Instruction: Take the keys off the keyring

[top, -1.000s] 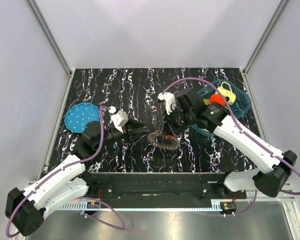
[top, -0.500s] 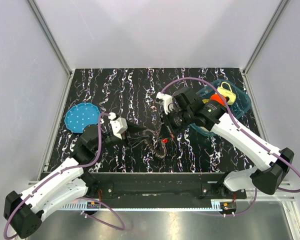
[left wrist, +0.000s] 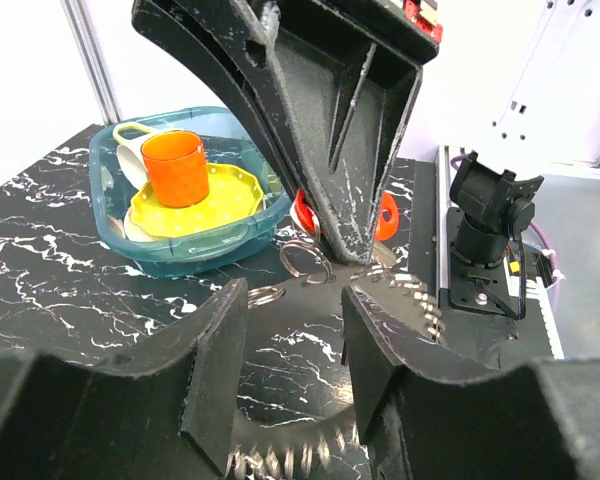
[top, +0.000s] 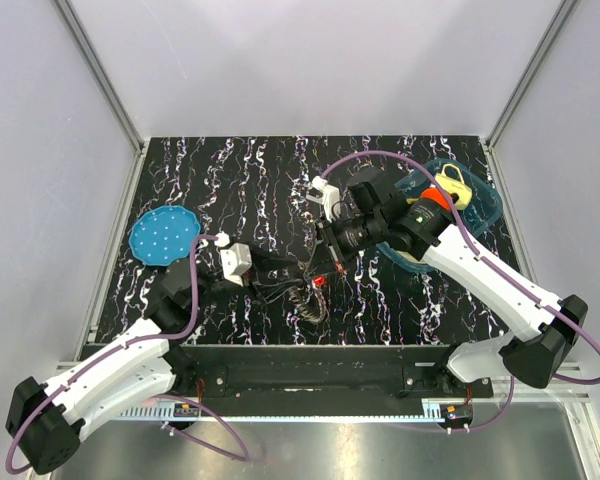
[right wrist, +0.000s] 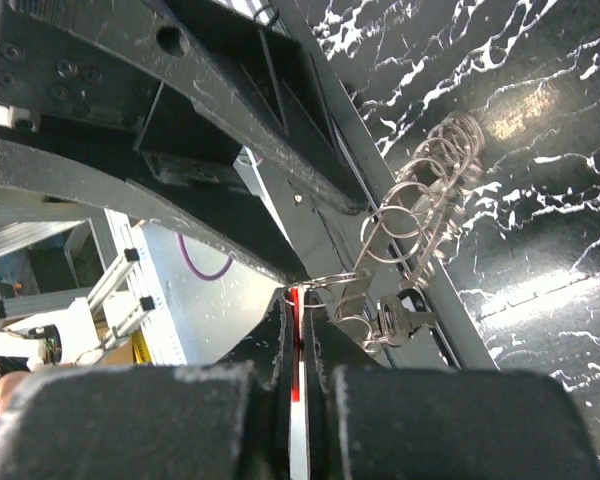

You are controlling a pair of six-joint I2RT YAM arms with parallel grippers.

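Right gripper (right wrist: 298, 300) pinched shut on the red piece (top: 321, 282). Left gripper (left wrist: 292, 345) open, keys (top: 307, 305) hanging at its 6 o'clock; ring (left wrist: 306, 262) contact unclear.

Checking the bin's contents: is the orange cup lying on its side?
No, the orange cup stands upright on the yellow plate inside the teal bin.

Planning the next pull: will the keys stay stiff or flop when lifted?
Probably floppy: the keys sag in a chain from the red piece in the right gripper. Likely heavy for their size, being metal, and apt to swing.
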